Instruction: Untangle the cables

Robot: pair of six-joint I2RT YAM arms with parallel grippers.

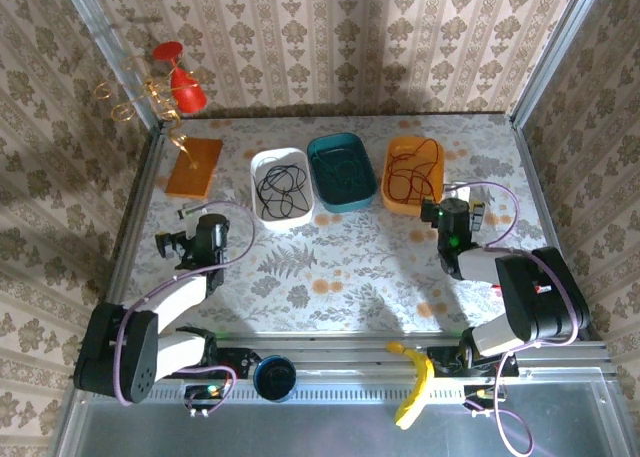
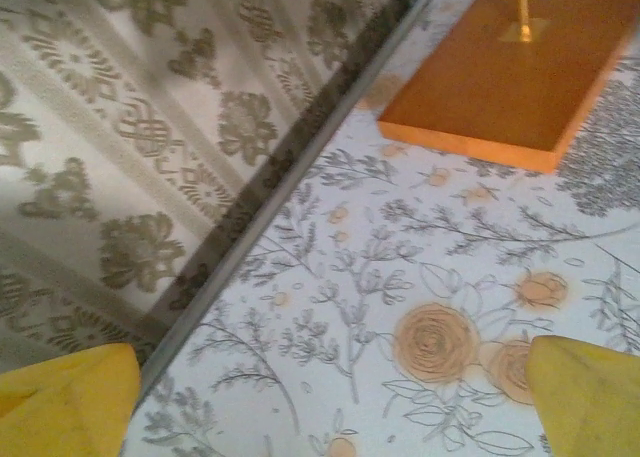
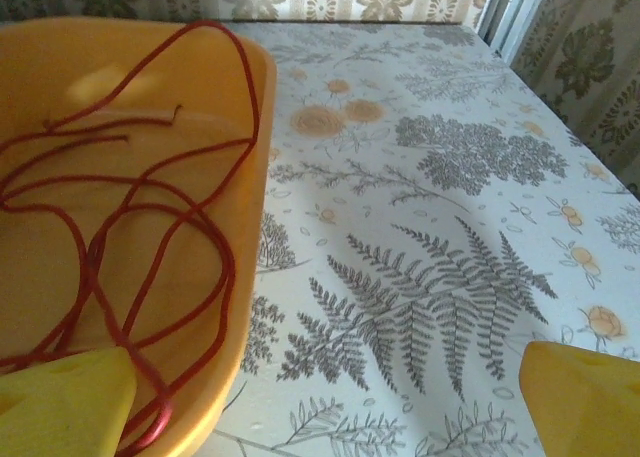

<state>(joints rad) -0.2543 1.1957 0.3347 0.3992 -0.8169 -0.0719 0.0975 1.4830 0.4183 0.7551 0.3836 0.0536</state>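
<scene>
Left gripper (image 2: pixel 328 409): jaws wide apart, empty, over the tabletop's (image 1: pixel 330 267) left edge, near the orange board (image 2: pixel 520 77).
Right gripper (image 3: pixel 330 402): jaws wide apart, empty, just beside the orange bin (image 3: pixel 250 207).
Red cable (image 3: pixel 150 227): coiled in the orange bin, far right.
Black cable (image 1: pixel 280 185): in the white bin (image 1: pixel 258 162), far edge.
Green cable (image 1: pixel 340 167): in the teal bin (image 1: pixel 318 182) between the other two, hard to make out.
</scene>
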